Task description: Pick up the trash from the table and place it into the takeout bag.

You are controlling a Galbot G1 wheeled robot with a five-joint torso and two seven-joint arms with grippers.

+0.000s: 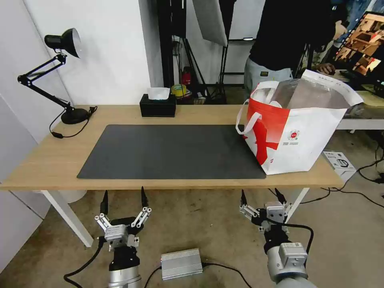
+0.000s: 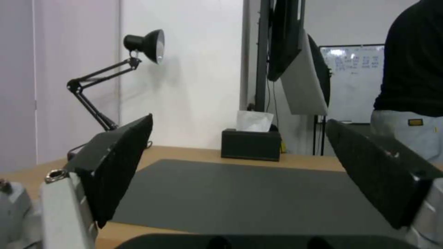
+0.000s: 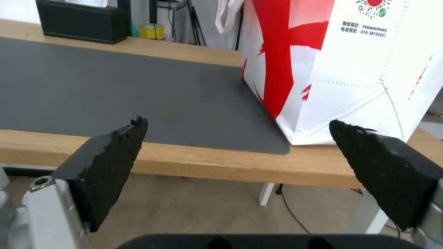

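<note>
Looks basically done, judging by the layout. Takeout bag (image 1: 298, 134) stands upright at the 3 o'clock end of the table (image 1: 48, 160), its corner on the grey mat (image 1: 172, 152), mouth open; can't tell what's inside. No bowls or cup on the mat; around it sit the tissue box (image 1: 157, 105) at 12 and the desk lamp (image 1: 60, 72) at 10. Left gripper (image 1: 124, 200) and right gripper (image 1: 260, 197) both hover in front of the near table edge, above table height, jaws spread wide, holding nothing. Nothing visibly left to collect.
</note>
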